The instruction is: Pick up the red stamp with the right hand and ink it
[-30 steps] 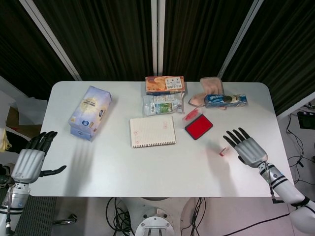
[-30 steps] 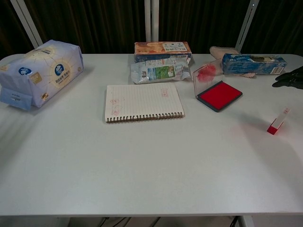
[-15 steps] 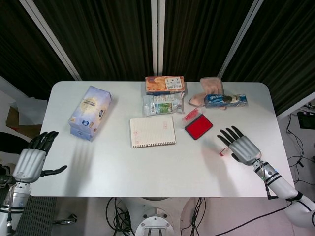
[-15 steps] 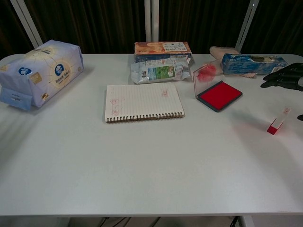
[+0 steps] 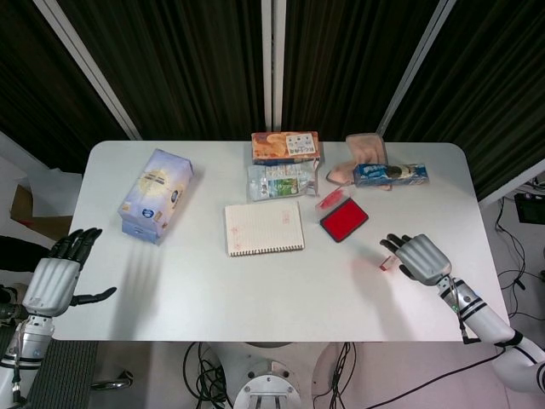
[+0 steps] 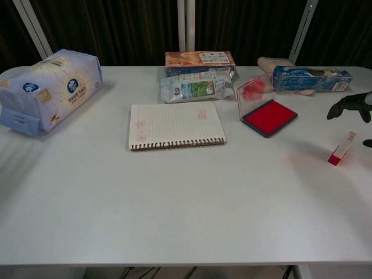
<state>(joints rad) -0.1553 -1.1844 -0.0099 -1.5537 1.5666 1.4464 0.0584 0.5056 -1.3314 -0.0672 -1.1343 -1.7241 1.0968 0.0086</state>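
The stamp [image 5: 386, 262] lies on the table [image 5: 255, 290] near its right edge, tilted, below the open ink pad [image 5: 344, 221] and well apart from it. The right hand [image 5: 419, 257] hovers just beside the stamp (fingers curled partway, apart, holding nothing); contact cannot be confirmed. The left hand [image 5: 53, 279] hangs off the table's left edge, fingers spread and empty. A notebook [image 5: 264, 227] lies left of the pad.

Silver-backed right hand [image 5: 421, 257], black fingers, white forearm with black bands; silver-backed left hand [image 5: 53, 278] same build, black fingers.
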